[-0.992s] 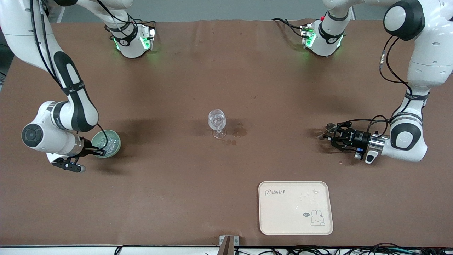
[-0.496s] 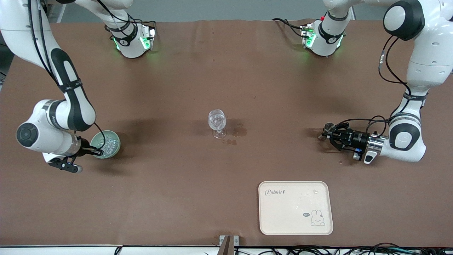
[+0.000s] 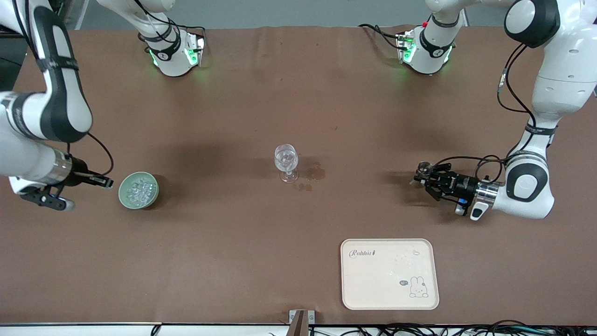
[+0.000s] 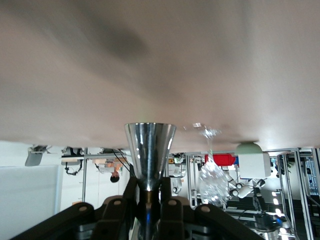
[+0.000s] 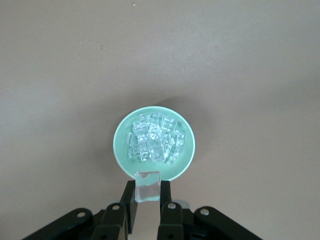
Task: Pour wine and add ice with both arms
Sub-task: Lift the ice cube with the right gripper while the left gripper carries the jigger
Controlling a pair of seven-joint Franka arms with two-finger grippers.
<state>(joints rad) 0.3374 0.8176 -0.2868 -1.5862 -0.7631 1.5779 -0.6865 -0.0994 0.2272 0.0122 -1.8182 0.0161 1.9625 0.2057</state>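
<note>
A clear stemmed glass (image 3: 286, 161) stands upright mid-table; it also shows in the left wrist view (image 4: 213, 176). A green bowl (image 3: 124, 196) holds several lumps of ice (image 3: 140, 190), also seen in the right wrist view (image 5: 155, 141). My right gripper (image 3: 105, 182) is up in the air beside the bowl, toward the right arm's end of the table. It is shut on one clear ice cube (image 5: 147, 186). My left gripper (image 3: 425, 178) is shut on the stem of a small silver metal cup (image 4: 150, 150), low over the table toward the left arm's end.
A cream tray (image 3: 389, 289) with a rabbit print lies near the front camera's edge. Wet stains (image 3: 315, 173) mark the brown table beside the glass.
My right gripper has risen out of the bowl and drawn back toward the right arm's end with an ice cube. My left gripper has moved a little toward the glass with the metal cup.
</note>
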